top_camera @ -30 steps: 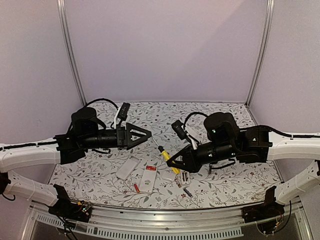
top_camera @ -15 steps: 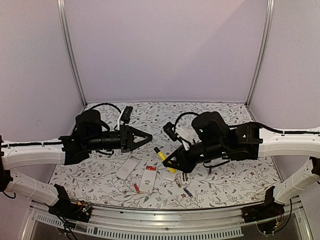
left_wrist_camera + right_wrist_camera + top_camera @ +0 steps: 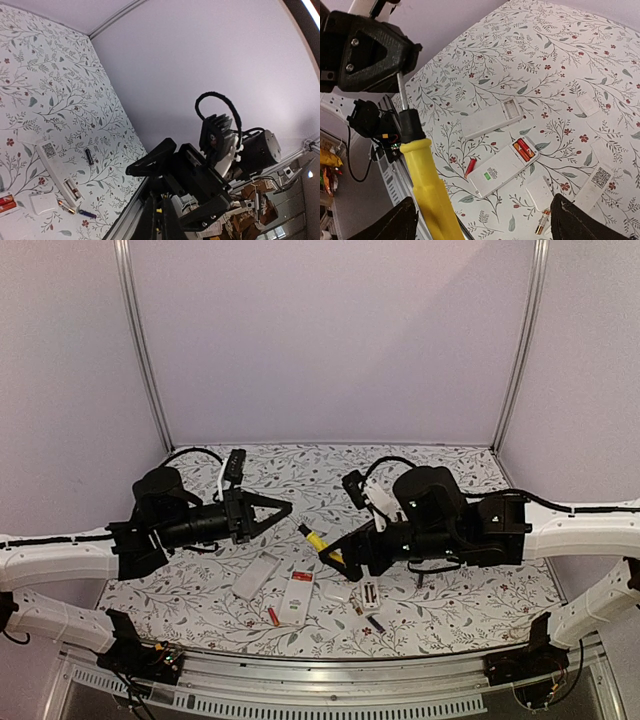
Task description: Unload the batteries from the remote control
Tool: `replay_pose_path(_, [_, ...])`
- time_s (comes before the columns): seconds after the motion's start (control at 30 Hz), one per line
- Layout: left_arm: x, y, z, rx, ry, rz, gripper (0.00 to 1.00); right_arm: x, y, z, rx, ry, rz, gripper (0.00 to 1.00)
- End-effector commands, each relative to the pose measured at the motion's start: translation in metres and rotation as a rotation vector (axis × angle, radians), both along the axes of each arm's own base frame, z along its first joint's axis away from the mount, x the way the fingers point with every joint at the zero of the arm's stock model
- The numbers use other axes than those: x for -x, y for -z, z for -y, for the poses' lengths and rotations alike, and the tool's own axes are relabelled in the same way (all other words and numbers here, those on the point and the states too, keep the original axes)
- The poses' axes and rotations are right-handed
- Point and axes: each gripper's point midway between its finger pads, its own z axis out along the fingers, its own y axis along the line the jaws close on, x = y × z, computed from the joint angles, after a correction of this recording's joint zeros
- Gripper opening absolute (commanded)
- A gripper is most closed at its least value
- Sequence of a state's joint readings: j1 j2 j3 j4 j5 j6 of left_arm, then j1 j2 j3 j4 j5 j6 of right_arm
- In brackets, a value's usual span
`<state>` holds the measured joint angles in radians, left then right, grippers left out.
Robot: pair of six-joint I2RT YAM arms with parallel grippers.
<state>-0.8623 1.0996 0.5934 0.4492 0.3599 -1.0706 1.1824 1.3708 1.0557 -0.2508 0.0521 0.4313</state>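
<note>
The left jaws are clamping shut on the metal shaft of the yellow-handled screwdriver [image 3: 427, 185] while the right jaws are gaping wide around its handle, apparently passing the tool across, and two red batteries [image 3: 524, 148] are lying in the open remote [image 3: 502, 169] on the tabletop [image 3: 560, 75].

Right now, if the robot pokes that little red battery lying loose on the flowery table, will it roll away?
Probably yes. The small red cylinder battery lies on its side on the flat flower-patterned table, so a sideways push would likely roll it. It looks thin and smooth, so it might slip when pinched. It seems stiff, not bendy.
</note>
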Motion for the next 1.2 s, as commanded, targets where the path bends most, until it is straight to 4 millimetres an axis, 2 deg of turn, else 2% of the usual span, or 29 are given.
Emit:
replay_pose_path(0.0, [-0.002, -0.048, -0.016, 0.138, -0.084, 0.156, 0.00, -0.017, -0.052, 0.015, -0.316, 0.202, -0.026, 0.93])
replay_pose_path(0.1, [0.002, -0.071, -0.025, 0.203, -0.110, 0.236, 0.00, -0.018, -0.079, 0.017, -0.521, 0.245, -0.087, 0.94])
replay_pose_path(0.2, [0.003, -0.083, -0.032, 0.230, -0.137, 0.286, 0.00, -0.008, -0.114, 0.013, -0.722, 0.177, -0.121, 0.94])
replay_pose_path(0.3, [0.007, -0.094, -0.037, 0.259, -0.152, 0.330, 0.00, -0.001, -0.130, 0.002, -0.789, 0.106, -0.137, 0.95])
replay_pose_path(0.43, [0.012, -0.102, -0.046, 0.313, -0.171, 0.361, 0.00, -0.001, -0.130, -0.013, -0.789, 0.072, -0.162, 0.90])
replay_pose_path(0.6, [0.015, -0.102, -0.051, 0.336, -0.188, 0.370, 0.00, 0.002, -0.135, -0.032, -0.794, 0.014, -0.179, 0.83])
replay_pose_path(0.7, [0.017, -0.103, -0.052, 0.345, -0.186, 0.373, 0.00, 0.005, -0.134, -0.040, -0.793, -0.022, -0.184, 0.75])
replay_pose_path(0.8, [0.018, -0.103, -0.051, 0.345, -0.183, 0.373, 0.00, 0.008, -0.135, -0.044, -0.797, -0.046, -0.189, 0.64])
replay_pose_path(1.17, [0.018, -0.097, -0.049, 0.336, -0.176, 0.349, 0.00, 0.009, -0.135, -0.048, -0.811, -0.064, -0.189, 0.34])
